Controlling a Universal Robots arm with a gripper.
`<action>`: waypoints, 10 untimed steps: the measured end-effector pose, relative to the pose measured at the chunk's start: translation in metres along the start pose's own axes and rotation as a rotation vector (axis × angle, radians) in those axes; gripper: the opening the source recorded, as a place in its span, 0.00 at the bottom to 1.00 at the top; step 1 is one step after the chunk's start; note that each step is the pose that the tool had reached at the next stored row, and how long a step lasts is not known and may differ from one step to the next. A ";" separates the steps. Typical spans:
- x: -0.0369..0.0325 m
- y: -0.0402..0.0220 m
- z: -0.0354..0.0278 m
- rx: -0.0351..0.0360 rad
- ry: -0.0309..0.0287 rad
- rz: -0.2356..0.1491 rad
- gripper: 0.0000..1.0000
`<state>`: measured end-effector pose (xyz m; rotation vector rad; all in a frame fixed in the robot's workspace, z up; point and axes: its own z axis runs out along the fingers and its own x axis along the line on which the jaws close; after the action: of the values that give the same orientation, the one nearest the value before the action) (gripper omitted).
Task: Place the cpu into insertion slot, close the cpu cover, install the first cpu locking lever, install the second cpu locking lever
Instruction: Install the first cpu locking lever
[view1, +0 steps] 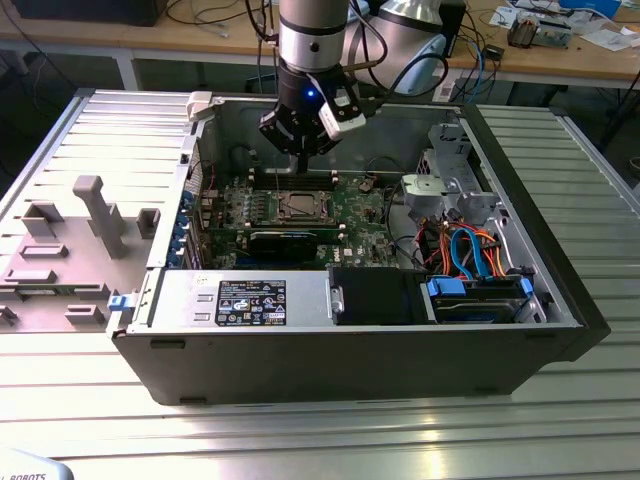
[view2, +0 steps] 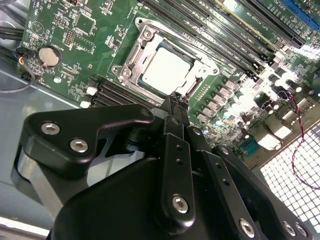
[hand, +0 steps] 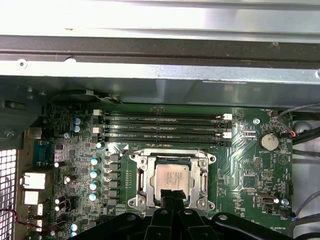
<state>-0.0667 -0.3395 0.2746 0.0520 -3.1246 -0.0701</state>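
Cpu (hand: 171, 180) seated in insertion slot (hand: 150, 186), cpu cover (hand: 172, 158) down around it. Gripper (view2: 175, 102), fingers pinched together, empty, hovers at chip's 6 o'clock edge in the first wrist view. Levers: cannot tell.

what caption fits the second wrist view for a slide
Gripper poised at the edge of the socket, chip seated under its metal cover.

My arm points straight down, wrist vertical, with the gripper (view2: 175, 100) fingers pressed together into one narrow tip.
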 end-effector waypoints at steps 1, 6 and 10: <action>0.0004 -0.0001 -0.0005 0.0001 -0.0002 0.000 0.11; 0.0022 -0.0010 -0.0013 0.0001 -0.0009 0.000 0.11; 0.0075 -0.0027 -0.0013 0.0001 -0.0018 0.000 0.11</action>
<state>-0.0741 -0.3425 0.2759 0.0518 -3.1264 -0.0699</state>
